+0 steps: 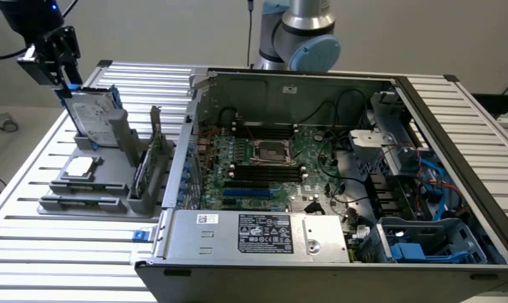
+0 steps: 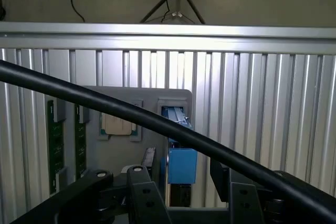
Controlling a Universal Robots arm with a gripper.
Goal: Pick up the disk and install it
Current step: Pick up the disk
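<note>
Slatted aluminium table (image 1: 35,252) carries a grey holder (image 1: 94,196). The disk (image 1: 94,117) stands upright in a slot of this holder; the writing on its white label is too small to read. Above the holder, the gripper (image 2: 185,169) is wide open astride the disk's top blue rail, holding nothing. I judge the disk stiff, rather heavy and shock-sensitive; grasp it across the railed edge.

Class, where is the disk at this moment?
At the exterior view's left, the disk stands on edge in the grey holder beside the open computer case, the open tool above it.
</note>
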